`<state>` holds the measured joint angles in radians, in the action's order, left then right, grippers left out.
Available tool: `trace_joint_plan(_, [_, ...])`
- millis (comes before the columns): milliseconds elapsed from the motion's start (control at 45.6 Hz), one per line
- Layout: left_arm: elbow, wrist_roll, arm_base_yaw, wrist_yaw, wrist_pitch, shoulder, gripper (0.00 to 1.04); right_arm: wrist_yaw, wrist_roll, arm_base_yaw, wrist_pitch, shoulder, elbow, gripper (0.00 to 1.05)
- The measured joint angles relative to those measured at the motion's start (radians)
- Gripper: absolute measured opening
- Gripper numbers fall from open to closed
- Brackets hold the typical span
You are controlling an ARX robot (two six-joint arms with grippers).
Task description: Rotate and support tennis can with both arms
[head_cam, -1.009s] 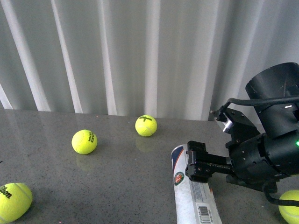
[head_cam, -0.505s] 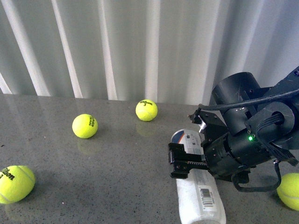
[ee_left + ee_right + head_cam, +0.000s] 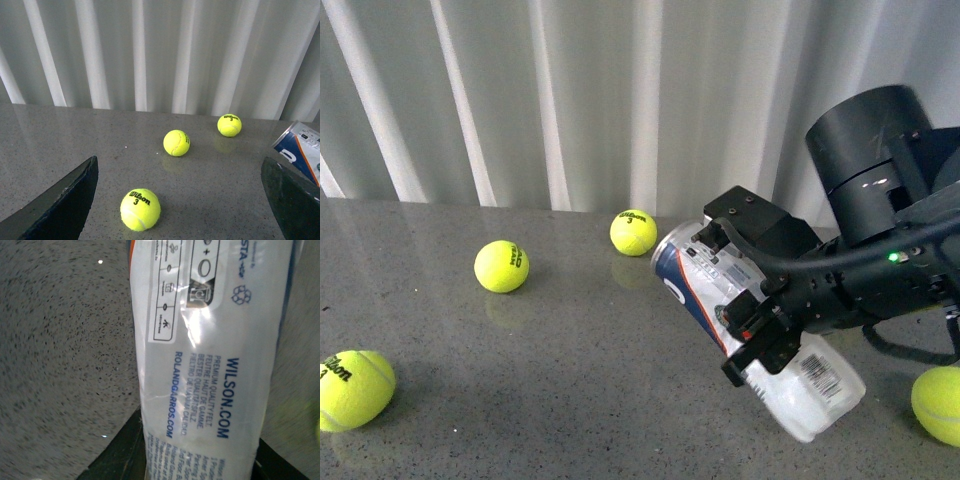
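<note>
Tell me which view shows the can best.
Front view: nearly the whole can shows, tilted, clamped by the right gripper. The left wrist view catches only one end at the frame edge; the right wrist view only a close-up of its label.

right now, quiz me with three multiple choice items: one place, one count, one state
1. In the front view, the tennis can sits: A far left B right of centre C out of frame
2. Tennis balls in the front view: A two B four C six
3. The can is: A upright B lying flat, untouched C tilted, clamped by the right gripper
Answers: 1 B, it lies in the right half; 2 B, two farther back, one at each lower corner; 3 C, jaws close around its slanted body.
</note>
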<state>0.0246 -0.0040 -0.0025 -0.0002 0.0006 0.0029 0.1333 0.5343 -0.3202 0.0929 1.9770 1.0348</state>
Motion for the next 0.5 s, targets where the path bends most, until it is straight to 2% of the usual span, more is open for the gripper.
trace_joint_plan(88, [0.0,0.0,0.0,0.0,0.0,0.0,0.98,0.044,0.219,0.007,0.001,-0.031,-0.006,0.28])
trace_joint_plan(110, [0.0,0.0,0.0,0.0,0.0,0.0,0.98,0.049,0.237,0.008,0.0,-0.035,-0.006,0.27])
trace_joint_plan(132, [0.0,0.0,0.0,0.0,0.0,0.0,0.98,0.079,0.341,0.012,-0.016,-0.044,-0.003,0.24])
trace_joint_plan(241, [0.0,0.0,0.0,0.0,0.0,0.0,0.98,0.102,0.559,0.015,-0.058,-0.053,0.011,0.19])
trace_joint_plan(329, [0.0,0.0,0.0,0.0,0.0,0.0,0.98,0.106,0.8,0.016,-0.049,-0.036,0.024,0.14])
trace_joint_plan(417, [0.0,0.0,0.0,0.0,0.0,0.0,0.98,0.113,0.922,0.014,-0.018,-0.004,0.034,0.1])
trace_joint_plan(505, [0.0,0.0,0.0,0.0,0.0,0.0,0.98,0.114,0.982,0.005,-0.014,0.034,0.05,0.09])
